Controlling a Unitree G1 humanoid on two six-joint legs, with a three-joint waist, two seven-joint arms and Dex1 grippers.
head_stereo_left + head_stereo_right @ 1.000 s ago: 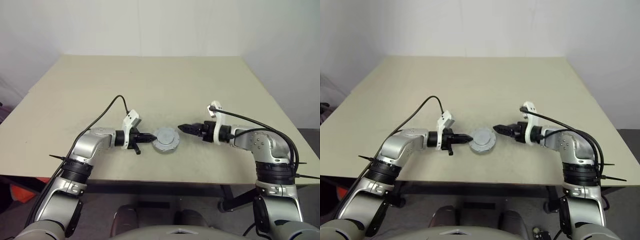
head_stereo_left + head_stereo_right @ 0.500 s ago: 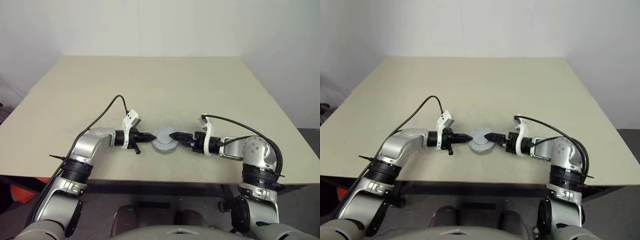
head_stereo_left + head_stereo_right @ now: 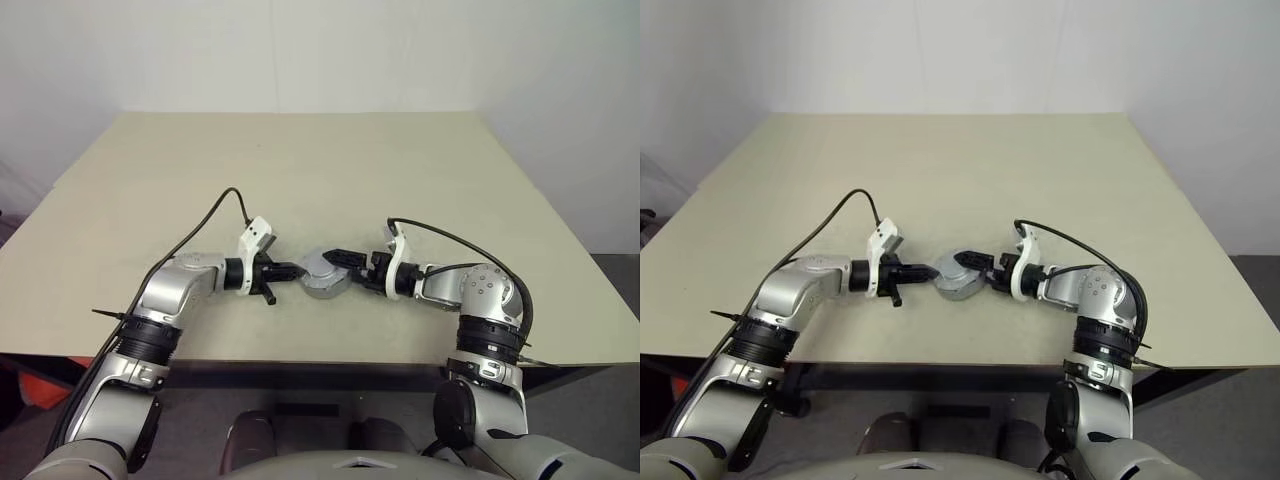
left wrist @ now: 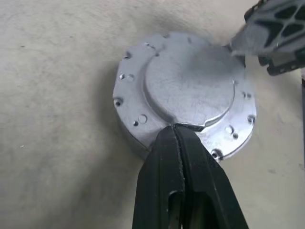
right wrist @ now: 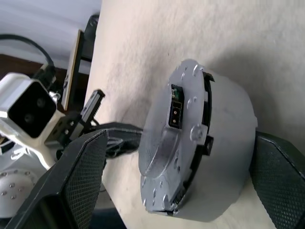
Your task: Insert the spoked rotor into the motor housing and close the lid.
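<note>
The lid [image 4: 188,86], a dull grey notched disc with a raised centre, sits on top of the round grey motor housing [image 5: 228,143] near the table's front edge [image 3: 322,278]. The spoked rotor is hidden. My left gripper [image 4: 174,131] is shut, and its joined tips touch the lid's rim from the left [image 3: 297,270]. My right gripper [image 3: 338,270] is open and reaches in from the right. Its two fingers [image 5: 78,176] stand one on each side of the housing, with nothing clamped.
The beige table [image 3: 300,160] stretches far behind the assembly. Its front edge lies just below both arms. A black cable [image 3: 215,215] loops up from my left wrist, and another [image 3: 450,240] arcs over my right forearm.
My right gripper has moved left and rolled, going from a gap beside the assembly to having its open fingers around it. The left gripper has stayed at the lid's rim.
</note>
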